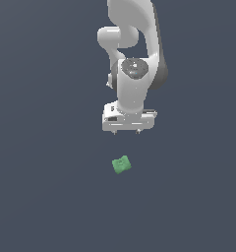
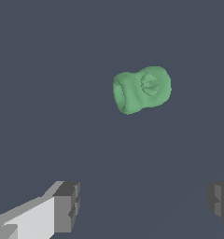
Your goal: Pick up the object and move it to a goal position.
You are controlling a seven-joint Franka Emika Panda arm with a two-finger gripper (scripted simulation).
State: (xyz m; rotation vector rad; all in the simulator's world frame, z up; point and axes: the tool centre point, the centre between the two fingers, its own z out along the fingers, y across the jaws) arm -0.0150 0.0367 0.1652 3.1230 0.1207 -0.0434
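**Approach under way, grasp not yet made**

Exterior view: the white Franka arm hangs over a plain dark grey-blue floor, its white two-fingered gripper pointing down with only short finger stubs showing. The small bright-green lumpy block lies on the floor, apart from the gripper and a little toward the exterior view's left of it. No edge of the floor shows, and no goal marker is visible.

Wrist view: the green block lies untouched on the floor, its raised bump facing the camera. The two grey finger pads stand wide apart with nothing between them, so the claw is open and empty.

The step in hand looks like the approach. The next move calls for centring the fingers over the block, aligning them across its narrower side, then descending and closing.
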